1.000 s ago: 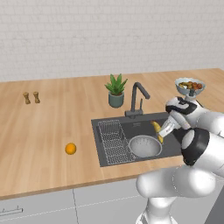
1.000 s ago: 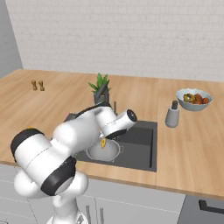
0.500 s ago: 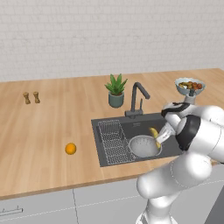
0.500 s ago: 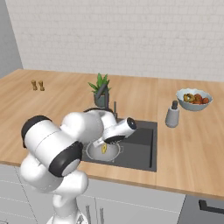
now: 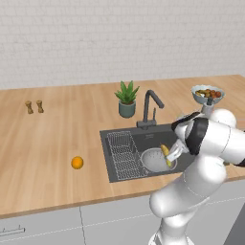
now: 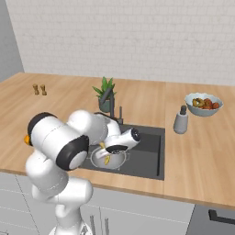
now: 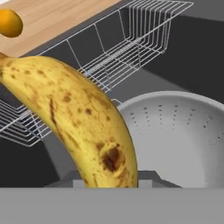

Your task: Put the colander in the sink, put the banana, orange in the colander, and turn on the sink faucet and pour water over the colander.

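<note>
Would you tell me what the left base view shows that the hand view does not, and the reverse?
Left base view alone: the faucet, the potted plant, the fruit bowl, two small shakers and the arm.

Hand view alone: a close look at the banana's brown spots and the colander's perforations.

Both: the banana held by the tool over the colander in the sink, the wire rack, and the orange on the counter.
</note>
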